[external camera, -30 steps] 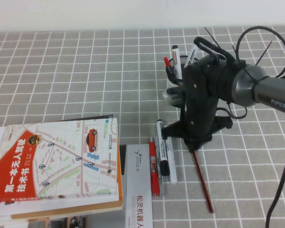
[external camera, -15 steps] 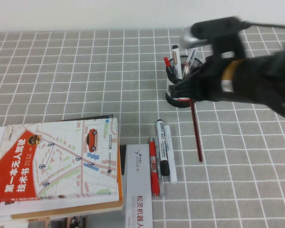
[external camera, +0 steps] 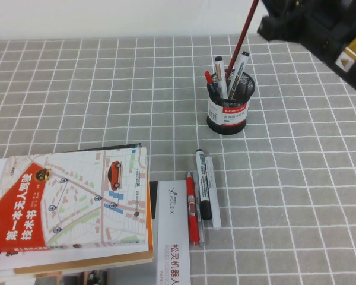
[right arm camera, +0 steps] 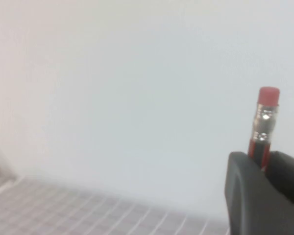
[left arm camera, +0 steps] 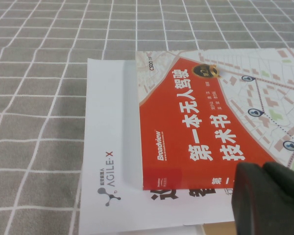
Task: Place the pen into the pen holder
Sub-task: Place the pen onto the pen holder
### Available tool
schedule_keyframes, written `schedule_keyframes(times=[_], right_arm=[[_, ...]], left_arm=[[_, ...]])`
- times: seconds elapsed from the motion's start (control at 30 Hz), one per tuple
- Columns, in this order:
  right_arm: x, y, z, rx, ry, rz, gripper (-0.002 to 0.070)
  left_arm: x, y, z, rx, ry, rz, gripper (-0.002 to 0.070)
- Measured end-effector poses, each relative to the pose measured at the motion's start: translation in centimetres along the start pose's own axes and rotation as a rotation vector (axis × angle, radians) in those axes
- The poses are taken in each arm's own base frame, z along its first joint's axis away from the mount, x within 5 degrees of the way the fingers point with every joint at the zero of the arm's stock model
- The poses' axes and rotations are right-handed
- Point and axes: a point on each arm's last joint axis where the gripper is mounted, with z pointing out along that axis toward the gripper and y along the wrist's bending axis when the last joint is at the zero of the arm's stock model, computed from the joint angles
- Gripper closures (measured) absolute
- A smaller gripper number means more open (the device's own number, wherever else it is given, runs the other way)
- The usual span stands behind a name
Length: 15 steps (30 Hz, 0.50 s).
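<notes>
The pen (external camera: 242,38) is a thin dark red stick that slants down from the top edge. Its lower end is at the mouth of the pen holder (external camera: 228,114), among the markers standing in it. The holder is a black mesh cup with a white and red label. My right gripper (external camera: 272,19) is high at the back right, above the holder, and is shut on the pen's upper part. In the right wrist view the pinkish eraser end (right arm camera: 268,98) sticks out past the closed gripper (right arm camera: 264,160). My left gripper (left arm camera: 262,176) is shut and empty in front of the book.
A book with a map cover (external camera: 71,202) and a white booklet (external camera: 173,237) lie at the front left. A red clip pen (external camera: 192,211) and two markers (external camera: 206,191) lie in front of the holder. The book's red cover (left arm camera: 196,122) is in the middle of the left wrist view.
My right arm has lifted the pen off the table, swung it up and back, and now holds it steeply over the holder. The left arm has not moved.
</notes>
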Motion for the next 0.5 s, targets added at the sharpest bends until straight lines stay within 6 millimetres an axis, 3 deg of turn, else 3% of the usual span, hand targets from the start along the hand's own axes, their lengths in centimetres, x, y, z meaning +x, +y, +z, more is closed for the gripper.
schedule_keyframes(times=[0.3, 0.5], right_arm=[[4.4, -3.6, 5.0, 0.046, 0.011, -0.129, 0.0664], [6.9, -4.8, 6.4, 0.07, 0.051, -0.134, 0.0664]], left_arm=[[0.0, 0.0, 0.0, 0.0, 0.0, 0.0, 0.0678], [0.0, 0.0, 0.0, 0.0, 0.0, 0.0, 0.0678]])
